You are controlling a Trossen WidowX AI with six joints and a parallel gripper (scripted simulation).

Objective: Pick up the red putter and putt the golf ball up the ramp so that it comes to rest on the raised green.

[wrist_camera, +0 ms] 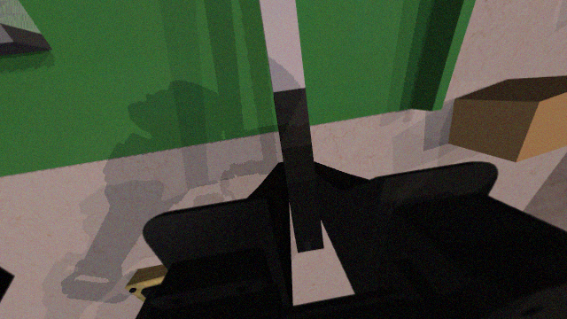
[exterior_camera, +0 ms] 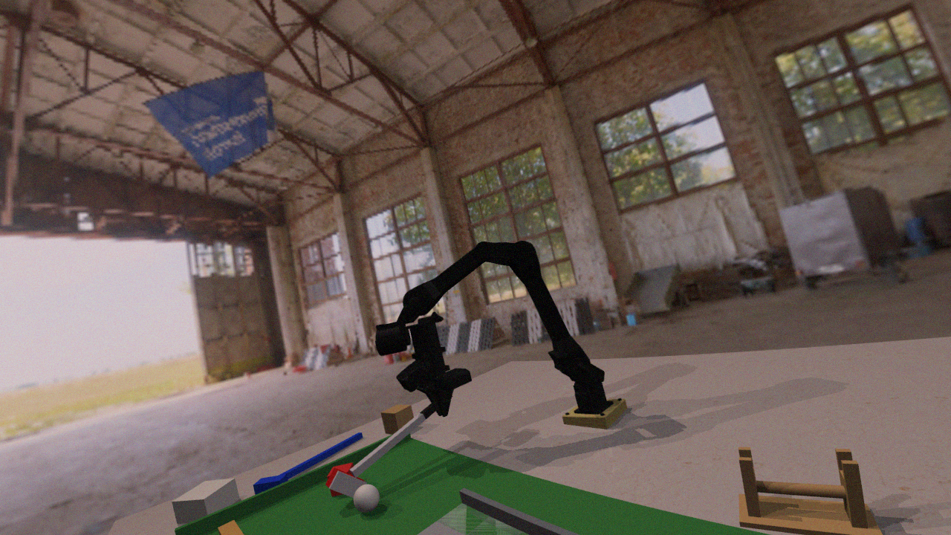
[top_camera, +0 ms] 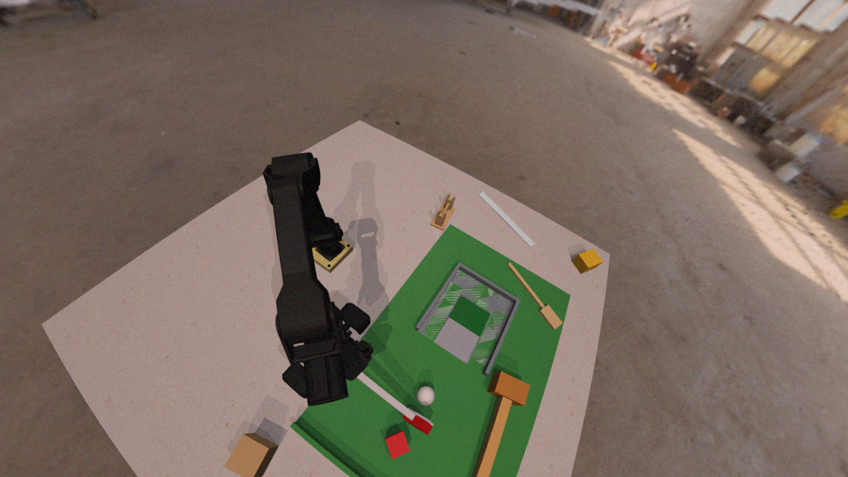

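My gripper [top_camera: 359, 369] [exterior_camera: 441, 407] [wrist_camera: 292, 166] is shut on the black grip of the red putter [top_camera: 385, 396] [exterior_camera: 391, 447] [wrist_camera: 283, 44]. Its pale shaft slants down over the green mat [top_camera: 367, 432] [exterior_camera: 425, 472] [wrist_camera: 89, 66]. The putter's head [top_camera: 418, 423] [exterior_camera: 344, 484] is low, beside the white golf ball [top_camera: 425, 395] [exterior_camera: 366, 497], on the side away from the ramp [top_camera: 458, 340]. A small gap seems to part them; whether the head touches the mat is unclear. The ball rests on the mat. The raised green [top_camera: 471, 315] lies beyond the ramp, inside grey walls [top_camera: 503, 338] [exterior_camera: 512, 513].
A red cube [top_camera: 397, 444] sits close behind the putter head. An orange mallet [top_camera: 509, 388] lies right of the ball, a thin wooden mallet [top_camera: 550, 316] farther off. A tan block [top_camera: 251, 455] [exterior_camera: 397, 420] [wrist_camera: 492, 126], a blue club [exterior_camera: 312, 460] and a wooden stand [top_camera: 442, 213] [exterior_camera: 798, 509] are off the mat.
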